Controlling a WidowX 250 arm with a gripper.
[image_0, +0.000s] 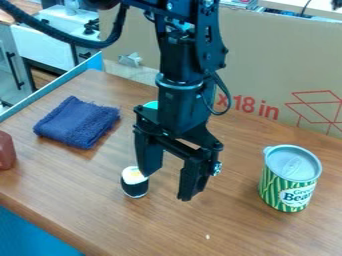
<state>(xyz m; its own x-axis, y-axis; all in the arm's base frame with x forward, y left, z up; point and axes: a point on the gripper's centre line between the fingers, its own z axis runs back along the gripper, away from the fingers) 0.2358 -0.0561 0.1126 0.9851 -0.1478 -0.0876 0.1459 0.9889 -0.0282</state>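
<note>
Camera view: claw (169, 181) hangs over the middle of the bench (87, 202), pointing down, its 2 fingers spread and nothing gripped between them. Nearest item: roll (135, 187), white on top with a dark wrap, upright on the wood, just beside the finger nearer the cloth (77, 123); contact cannot be told, as that finger overlaps its top edge in this view. Handling notes, by judgement: for a clean grasp, clear the roll's top first, shift the claw sideways until the roll sits midway between the 2 fingers, then lower straight. A descent from the present spot risks clipping the rim and tipping it, the base being narrow. Close low on the dark wrap, gently; the body may be soft, and a hard squeeze could make it pop out. Can (291, 177), green striped with a grey lid, stands upright well apart on the other side, so side clearance looks adequate. Surface: brown wood grain, 1 pale speck (207, 236) near the front; blue cloth lies folded behind the roll; a reddish-brown item (6, 150) is cut off at the left edge, a green item (151, 105) partly hidden behind the arm. Room: cardboard (274, 65) with red print behind, white sink unit (47, 47) at upper left.
</note>
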